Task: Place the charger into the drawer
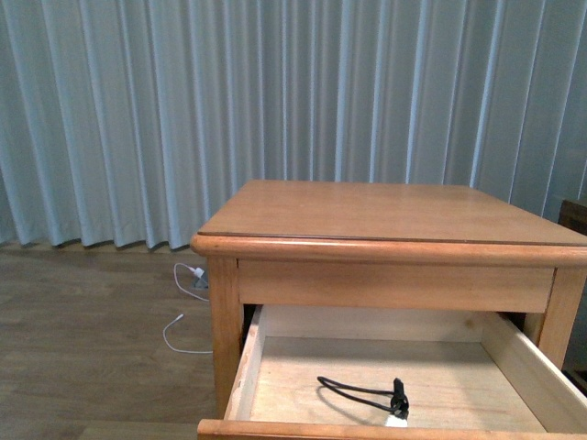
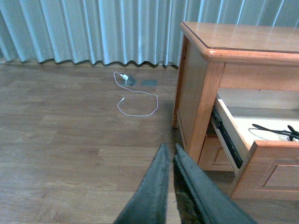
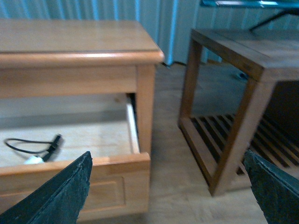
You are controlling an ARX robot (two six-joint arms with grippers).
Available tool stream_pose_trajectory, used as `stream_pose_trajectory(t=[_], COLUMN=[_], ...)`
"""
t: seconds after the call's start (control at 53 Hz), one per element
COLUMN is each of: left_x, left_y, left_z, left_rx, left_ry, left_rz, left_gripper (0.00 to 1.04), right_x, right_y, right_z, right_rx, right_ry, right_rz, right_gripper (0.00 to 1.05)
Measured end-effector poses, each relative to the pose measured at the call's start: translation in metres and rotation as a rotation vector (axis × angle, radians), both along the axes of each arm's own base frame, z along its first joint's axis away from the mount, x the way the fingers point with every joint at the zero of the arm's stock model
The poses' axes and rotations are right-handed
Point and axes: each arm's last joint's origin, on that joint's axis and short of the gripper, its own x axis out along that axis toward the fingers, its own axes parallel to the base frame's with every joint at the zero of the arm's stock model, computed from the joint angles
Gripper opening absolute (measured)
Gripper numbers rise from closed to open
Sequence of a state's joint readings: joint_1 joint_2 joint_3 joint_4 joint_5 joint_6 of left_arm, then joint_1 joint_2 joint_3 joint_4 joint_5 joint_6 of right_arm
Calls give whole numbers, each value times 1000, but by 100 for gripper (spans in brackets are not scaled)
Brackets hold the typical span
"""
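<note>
The charger (image 1: 394,414), a white plug block with a looped black cable, lies inside the open upper drawer (image 1: 275,385), near its front wall. It also shows in the right wrist view (image 3: 35,159) and its cable in the left wrist view (image 2: 275,131). The drawer (image 3: 133,163) is pulled out from the wooden nightstand (image 1: 367,215). My left gripper (image 2: 170,150) is shut and empty, at about the nightstand's height, in front of it and to the left. My right gripper (image 3: 168,163) is open and empty, in front of the drawer's right corner. Neither arm shows in the front view.
A thin white cable with a white plug (image 2: 135,95) lies on the wood floor by the curtain (image 1: 275,92). A dark wooden side table (image 3: 238,70) with a slatted lower shelf stands to the right of the nightstand. The like drawer below (image 2: 280,177) is closed.
</note>
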State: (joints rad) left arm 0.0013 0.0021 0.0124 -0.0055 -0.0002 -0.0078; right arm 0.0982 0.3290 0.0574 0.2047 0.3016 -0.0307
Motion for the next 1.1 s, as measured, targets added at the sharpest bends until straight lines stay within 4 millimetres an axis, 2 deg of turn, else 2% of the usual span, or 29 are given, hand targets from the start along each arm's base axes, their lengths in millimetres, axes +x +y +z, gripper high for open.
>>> stream_pose_trajectory(t=[0.094,0.283,0.302,0.397,0.434,0.661,0.831,1.095], left_x=[0,0,0,0,0,0,0,0], left_y=[0,0,0,0,0,0,0,0], left_z=[0,0,0,0,0,0,0,0], left_rx=[0,0,0,0,1,2,2,3], left_ry=[0,0,0,0,0,0,0,-1], left_rz=[-1,-1,-1,-1,0,0,0,0], left_gripper=[31,67,69,95,101,99,99,99], right_x=[4,28,31,56,64,105,133,192], right_y=[4,12,14,24,27,47,67,88], right_z=[-6,-16,-18,-28,-30,-44,-48,-54], right_rx=[-26,-21,-23,-25,-27,-12,18,36], right_ry=[112,409,434,564,586,678,683,617], right_rz=[-3,179,197,297,310,359,386,285], right_gripper=[97,97,97,97,97,97,97,97])
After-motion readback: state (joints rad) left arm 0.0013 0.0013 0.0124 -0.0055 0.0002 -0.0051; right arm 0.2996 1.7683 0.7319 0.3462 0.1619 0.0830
